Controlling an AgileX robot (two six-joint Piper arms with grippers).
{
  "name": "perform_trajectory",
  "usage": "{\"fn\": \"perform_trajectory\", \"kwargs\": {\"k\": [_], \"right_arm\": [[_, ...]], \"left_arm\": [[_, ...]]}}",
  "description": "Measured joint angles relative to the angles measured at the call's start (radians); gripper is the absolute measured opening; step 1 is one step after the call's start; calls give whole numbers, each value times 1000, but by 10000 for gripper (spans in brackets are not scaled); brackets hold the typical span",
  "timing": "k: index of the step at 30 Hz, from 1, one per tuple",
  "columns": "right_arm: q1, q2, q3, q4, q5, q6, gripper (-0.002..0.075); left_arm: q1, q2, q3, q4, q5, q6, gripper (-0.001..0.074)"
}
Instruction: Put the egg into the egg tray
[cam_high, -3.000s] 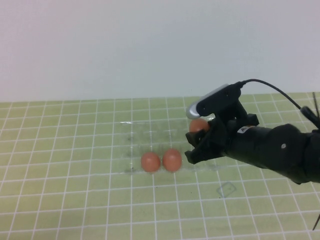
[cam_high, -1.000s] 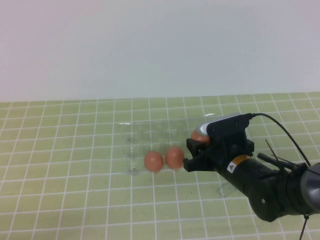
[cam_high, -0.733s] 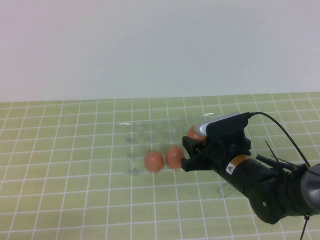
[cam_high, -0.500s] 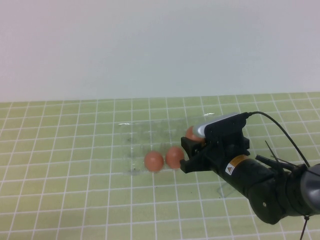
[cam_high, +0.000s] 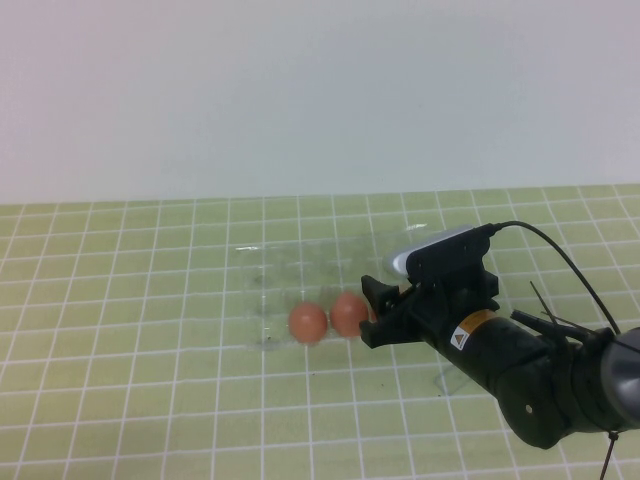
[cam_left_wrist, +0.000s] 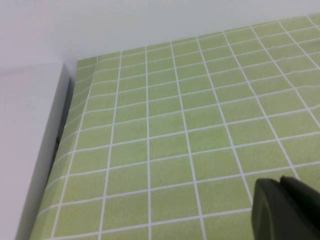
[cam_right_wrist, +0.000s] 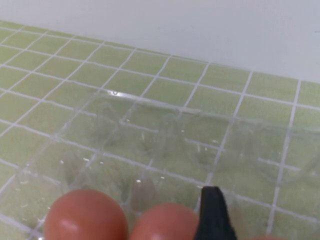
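The clear plastic egg tray (cam_high: 262, 292) lies mid-table on the green grid mat. Two reddish-brown eggs (cam_high: 307, 322) (cam_high: 347, 313) sit side by side in its near row; they also show in the right wrist view (cam_right_wrist: 85, 219) (cam_right_wrist: 167, 222). My right gripper (cam_high: 373, 312) is low over the tray, just right of the second egg. It is open around the third egg, which is almost hidden; only a sliver (cam_right_wrist: 266, 238) shows beside one black finger (cam_right_wrist: 212, 212). My left gripper (cam_left_wrist: 282, 186) is shut and empty over bare mat, out of the high view.
A small clear square piece (cam_high: 453, 380) lies on the mat near the right arm. A white wall stands behind the table. In the left wrist view a white panel (cam_left_wrist: 30, 150) borders the mat's edge.
My right gripper has come down and shifted left with the egg, from above the tray's right end to the near row. The third egg went out of sight behind the gripper.
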Motion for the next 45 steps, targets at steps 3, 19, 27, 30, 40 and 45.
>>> {"fn": "perform_trajectory", "kwargs": {"k": [3,19,27,30,40,45], "right_arm": [[0,0,0,0,0,0,454],[0,-272,1,-287,430,-34,18],[0,-624,1,-320,551,50,0],[0,-685,1,-320,553,56,-1],[-9,-711,8,-276,683,-63,-1],[-41,-801,33,-254,956,-100,-1]], "left_arm": [[0,0,0,0,0,0,0],[0,0,0,0,0,0,0],[0,0,0,0,0,0,0],[0,0,0,0,0,0,0],[2,0,0,0,0,0,0],[2,0,0,2,0,0,0]]}}
